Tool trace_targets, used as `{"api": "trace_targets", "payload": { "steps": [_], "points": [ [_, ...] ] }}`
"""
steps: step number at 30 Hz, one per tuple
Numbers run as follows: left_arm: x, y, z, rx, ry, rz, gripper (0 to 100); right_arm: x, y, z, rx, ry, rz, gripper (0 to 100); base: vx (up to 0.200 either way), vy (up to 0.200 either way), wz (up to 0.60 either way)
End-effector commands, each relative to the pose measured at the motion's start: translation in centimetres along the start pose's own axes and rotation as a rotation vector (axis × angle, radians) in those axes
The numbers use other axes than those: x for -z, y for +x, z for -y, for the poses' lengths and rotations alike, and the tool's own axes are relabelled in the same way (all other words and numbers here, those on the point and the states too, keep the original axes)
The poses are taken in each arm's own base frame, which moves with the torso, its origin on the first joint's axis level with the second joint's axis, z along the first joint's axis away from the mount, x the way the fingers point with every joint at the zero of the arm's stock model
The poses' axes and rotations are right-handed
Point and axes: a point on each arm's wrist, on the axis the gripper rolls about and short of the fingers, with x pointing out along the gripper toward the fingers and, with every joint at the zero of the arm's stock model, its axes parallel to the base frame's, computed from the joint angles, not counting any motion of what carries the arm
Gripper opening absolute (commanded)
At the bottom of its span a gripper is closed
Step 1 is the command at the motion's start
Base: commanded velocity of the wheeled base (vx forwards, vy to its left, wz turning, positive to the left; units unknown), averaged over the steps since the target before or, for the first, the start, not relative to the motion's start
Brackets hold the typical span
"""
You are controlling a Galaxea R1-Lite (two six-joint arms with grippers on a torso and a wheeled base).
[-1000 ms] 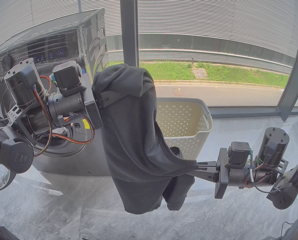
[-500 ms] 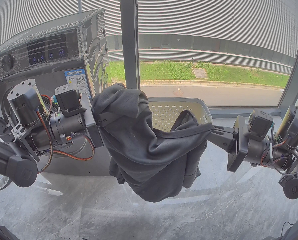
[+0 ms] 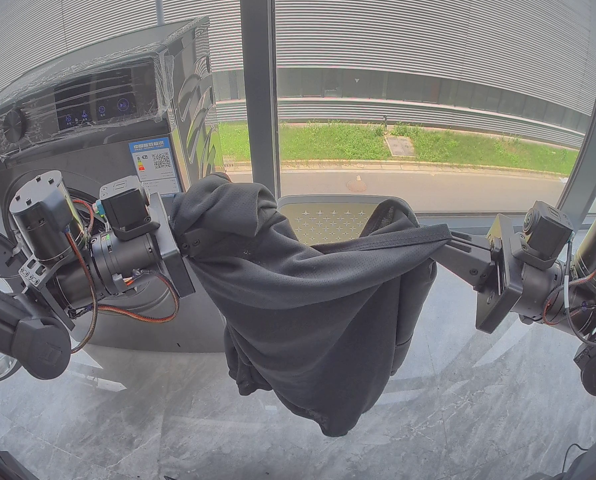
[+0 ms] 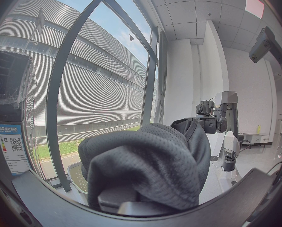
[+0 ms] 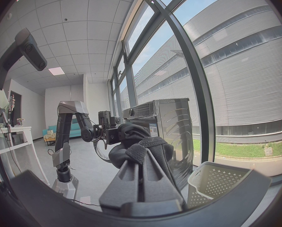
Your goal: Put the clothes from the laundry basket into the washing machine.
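A sticker (image 3: 154, 166) stood on the front of the washing machine (image 3: 131, 55), at the left of the scene, just below the control panel (image 3: 94, 107). It bore a blue header line of characters, coloured grade bars and a square scan code. Its finer print could not be made out. The panel showed small lit icons, none legible.

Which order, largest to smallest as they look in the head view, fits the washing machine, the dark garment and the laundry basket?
1. washing machine, though partly covered.
2. dark garment, a close second; it hangs nearer the camera.
3. laundry basket, mostly hidden behind the garment.
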Motion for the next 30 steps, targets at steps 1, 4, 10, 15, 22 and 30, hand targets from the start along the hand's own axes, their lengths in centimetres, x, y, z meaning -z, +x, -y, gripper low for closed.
{"api": "trace_targets", "payload": {
  "steps": [1, 4, 10, 15, 22, 30],
  "points": [
    [0.01, -0.13, 0.20, 0.001, -0.002, -0.001, 0, -0.28, -0.11, 0.03, 0.003, -0.008, 0.009, 0, 0.000, 0.000, 0.00],
    [0.03, -0.16, 0.29, 0.003, 0.001, 0.000, 0, -0.33, 0.02, 0.07, 0.001, -0.009, 0.012, 0, 0.000, 0.000, 0.00],
    [0.33, -0.30, 0.51, 0.006, -0.007, -0.007, 0, -0.72, 0.23, 0.17, 0.000, -0.018, 0.026, 0, 0.000, 0.000, 0.00],
    [0.35, -0.32, 0.53, 0.010, -0.007, -0.008, 0, -0.71, 0.26, 0.20, 0.000, -0.018, 0.026, 0, 0.000, 0.000, 0.00],
    [0.42, -0.25, 0.59, 0.016, -0.011, -0.010, 100, -0.75, 0.24, 0.18, 0.000, -0.019, 0.027, 0, 0.000, 0.000, 0.00],
    [0.60, -0.03, 0.80, 0.027, -0.014, -0.014, 100, -0.75, 0.24, 0.18, 0.000, -0.019, 0.027, 0, 0.000, 0.000, 0.00]
  ]
}}
